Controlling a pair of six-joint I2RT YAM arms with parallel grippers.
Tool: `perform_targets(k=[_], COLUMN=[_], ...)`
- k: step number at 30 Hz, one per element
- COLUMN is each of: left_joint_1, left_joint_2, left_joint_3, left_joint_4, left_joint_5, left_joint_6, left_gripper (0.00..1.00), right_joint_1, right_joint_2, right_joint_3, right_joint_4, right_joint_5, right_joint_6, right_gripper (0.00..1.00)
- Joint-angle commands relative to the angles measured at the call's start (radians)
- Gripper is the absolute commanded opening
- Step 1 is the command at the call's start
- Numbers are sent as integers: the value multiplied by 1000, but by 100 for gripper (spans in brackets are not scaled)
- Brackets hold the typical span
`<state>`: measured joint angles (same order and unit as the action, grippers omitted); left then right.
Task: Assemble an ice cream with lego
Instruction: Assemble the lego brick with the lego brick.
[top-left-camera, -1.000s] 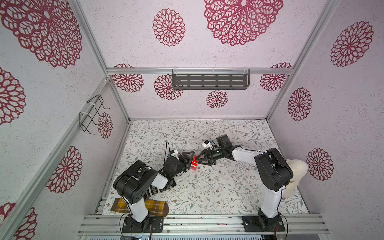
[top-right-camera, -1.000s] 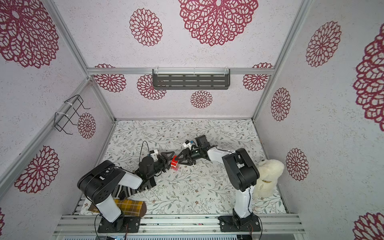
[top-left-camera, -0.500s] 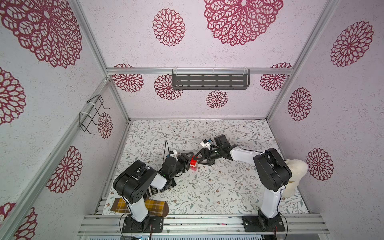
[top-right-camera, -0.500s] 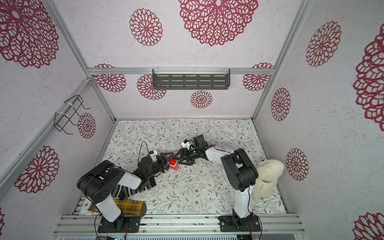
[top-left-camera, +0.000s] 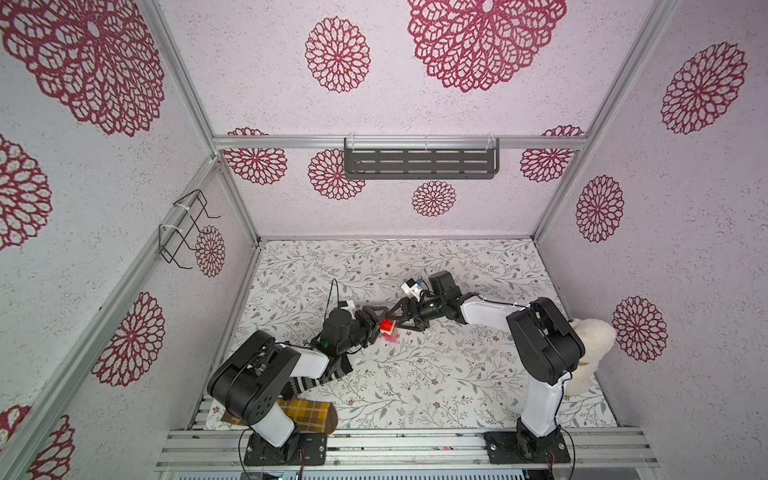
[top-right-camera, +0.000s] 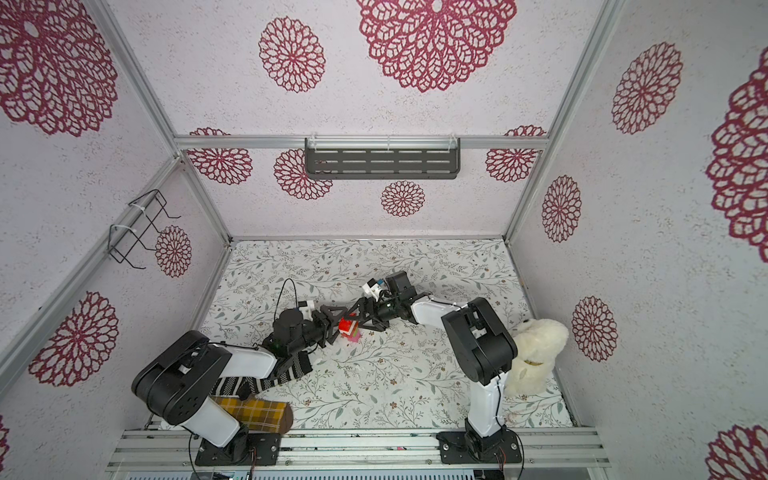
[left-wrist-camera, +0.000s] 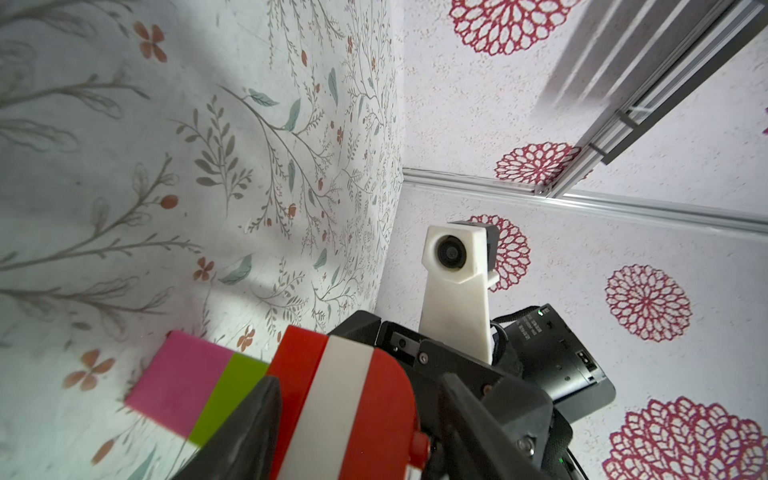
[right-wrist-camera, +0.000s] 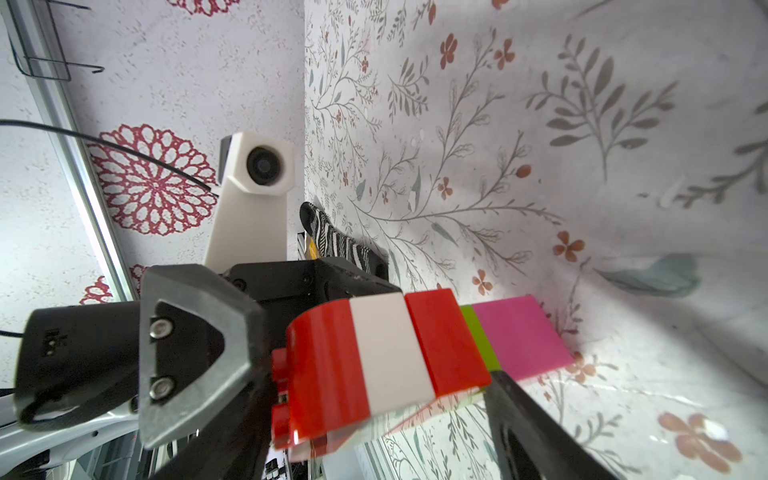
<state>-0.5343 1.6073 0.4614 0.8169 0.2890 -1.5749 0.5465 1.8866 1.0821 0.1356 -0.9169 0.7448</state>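
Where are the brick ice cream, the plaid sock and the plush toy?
ice cream (right-wrist-camera: 390, 353): right wrist view, on its white middle layer.
plaid sock (top-right-camera: 257, 411): in a top view, on its yellow checked middle.
plush toy (top-right-camera: 536, 353): in a top view, on its cream body.

Striped sock (top-right-camera: 291, 370), plaid sock (top-right-camera: 255, 412) at front corner; white plush (top-right-camera: 536, 353) against side wall.

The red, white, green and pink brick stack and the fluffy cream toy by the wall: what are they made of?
Brick stack: looks like hard moulded plastic, glossy; it shows sharp highlights, crisp edges and studs on the red end. Fluffy toy: apparently soft plush fabric, matte; its outline is fuzzy with no shine.
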Motion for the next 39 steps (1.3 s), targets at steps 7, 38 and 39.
perform_targets(k=[7,38,39], left_joint_1=[-38,-25,-23], left_joint_2=[-61,-131,-139], left_joint_3=[25,145,152], left_joint_4=[-280,-638,-657], left_joint_5=[94,37,33], left_joint_6=[146,312,323], left_gripper=[64,66,66], right_joint_1=[-3,-40,-42], right_joint_2=[-39,-137,-142], right_joint_3=[-77,-170,-169], right_joint_4=[124,475,459], right_joint_5=[111,36,39], right_joint_6=[12,170,166], right_gripper=[80,98,98])
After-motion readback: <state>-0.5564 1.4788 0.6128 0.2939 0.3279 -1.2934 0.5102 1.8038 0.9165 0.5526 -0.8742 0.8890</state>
